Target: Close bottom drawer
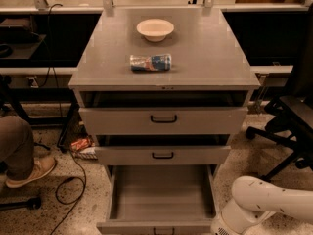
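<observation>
The bottom drawer (161,192) stands fully open; closing remains undone. The gripper, apparently beyond the arm (274,199) at lower right, is out of view, so whether the jaws are released or clenched cannot be told.

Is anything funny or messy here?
The can lies tipped on its side on the cabinet top. The bottom drawer stands wide open. The gripper is out of view; only the arm shows, lower right.

— Where is the bottom drawer (161,197)?
— Pulled well out, with its front panel at the lower edge.
— And the arm?
— The white arm (266,204) is low on the right, just beside the drawer's corner. The gripper is below the edge, unseen.
— On the cabinet top (210,58)?
— A bowl (155,29), and a can (150,62) on its side.
</observation>
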`<state>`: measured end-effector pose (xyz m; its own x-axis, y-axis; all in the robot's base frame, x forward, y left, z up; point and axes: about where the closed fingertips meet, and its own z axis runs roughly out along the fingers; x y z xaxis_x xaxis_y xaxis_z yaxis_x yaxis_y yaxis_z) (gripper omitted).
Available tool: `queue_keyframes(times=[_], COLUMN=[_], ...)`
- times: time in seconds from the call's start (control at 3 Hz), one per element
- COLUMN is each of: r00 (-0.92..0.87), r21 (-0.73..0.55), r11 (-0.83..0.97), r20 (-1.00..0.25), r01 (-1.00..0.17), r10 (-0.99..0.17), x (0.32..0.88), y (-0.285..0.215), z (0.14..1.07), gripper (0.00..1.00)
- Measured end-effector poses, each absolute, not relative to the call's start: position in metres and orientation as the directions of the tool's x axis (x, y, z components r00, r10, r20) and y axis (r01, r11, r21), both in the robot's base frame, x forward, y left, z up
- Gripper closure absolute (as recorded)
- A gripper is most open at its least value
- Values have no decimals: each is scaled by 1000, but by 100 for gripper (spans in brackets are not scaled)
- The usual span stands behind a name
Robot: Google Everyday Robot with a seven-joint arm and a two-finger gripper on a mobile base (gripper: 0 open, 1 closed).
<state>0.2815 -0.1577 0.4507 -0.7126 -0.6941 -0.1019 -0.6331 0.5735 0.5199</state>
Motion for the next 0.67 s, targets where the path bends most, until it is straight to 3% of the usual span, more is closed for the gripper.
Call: queue_keyframes(times=[0.67], r00=[-716], r21=[511], r11=[570], r20=[-136], r01=[-643], r10=[-685], x=[296], y=[-167], z=[429], gripper=[0])
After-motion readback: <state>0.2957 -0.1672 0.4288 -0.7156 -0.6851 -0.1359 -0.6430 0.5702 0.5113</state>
